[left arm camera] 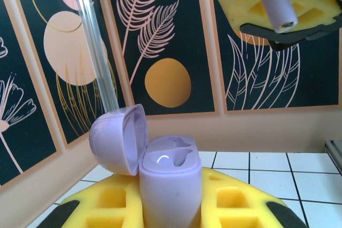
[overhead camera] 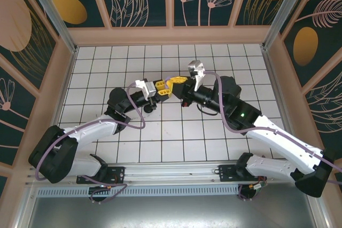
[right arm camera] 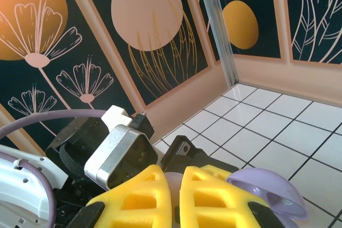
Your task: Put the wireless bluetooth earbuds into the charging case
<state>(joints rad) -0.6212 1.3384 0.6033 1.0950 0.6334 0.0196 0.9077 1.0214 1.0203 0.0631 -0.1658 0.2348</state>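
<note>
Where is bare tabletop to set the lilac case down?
Free: the tile rows along the back wall, and the near tiles between the left arm and right arm. Crowded: mid-table, where left gripper and right gripper meet.

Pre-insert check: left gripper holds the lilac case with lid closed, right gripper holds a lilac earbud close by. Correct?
No: the lid is open, flipped back, per the left wrist view. The left gripper does hold the lilac case, the right gripper a lilac earbud close by.
</note>
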